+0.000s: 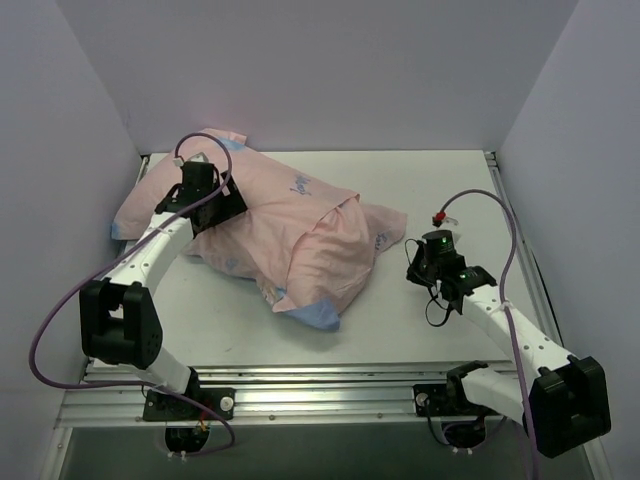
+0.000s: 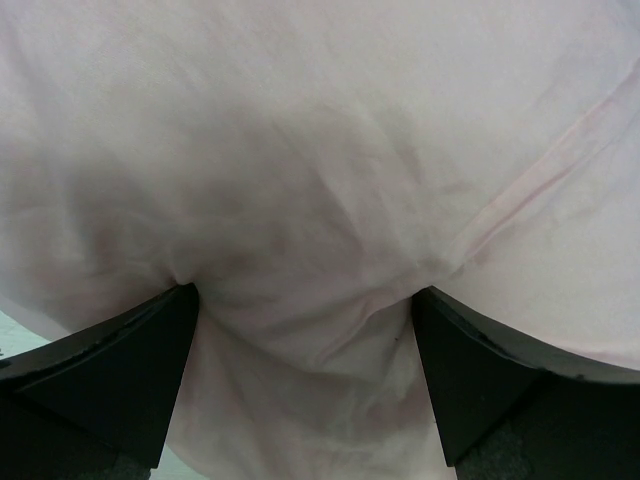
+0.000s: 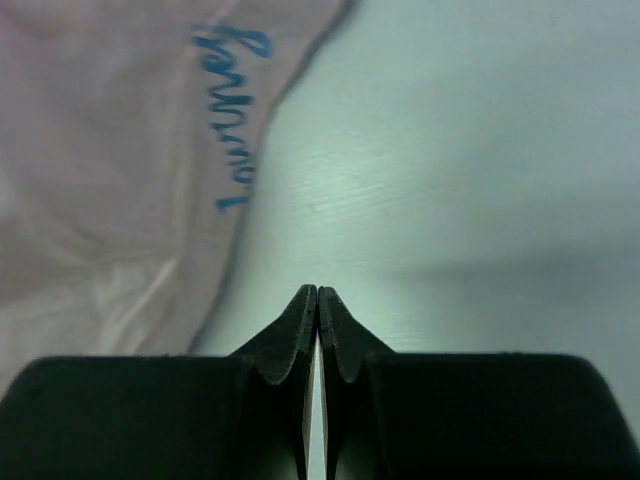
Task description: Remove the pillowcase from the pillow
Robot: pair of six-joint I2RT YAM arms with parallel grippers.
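The pillowcase (image 1: 300, 230) lies mid-table turned pink side out, with a blue hem showing at its near corner (image 1: 312, 314). It bulges as if filled; the white pillow is hidden inside it. My left gripper (image 1: 213, 200) is at the bundle's far-left part, jaws wide apart and pressed into the pink fabric (image 2: 320, 150), which bulges between the fingertips (image 2: 305, 295). My right gripper (image 1: 420, 268) is shut and empty over the bare table, just right of the pillowcase edge (image 3: 100, 150), which carries blue lettering. Its shut tips also show in the right wrist view (image 3: 318, 292).
Pale walls (image 1: 90, 90) close in the white table (image 1: 450, 190) on the left, back and right. A metal rail (image 1: 300, 385) runs along the near edge. Purple cables (image 1: 500, 215) loop from both arms.
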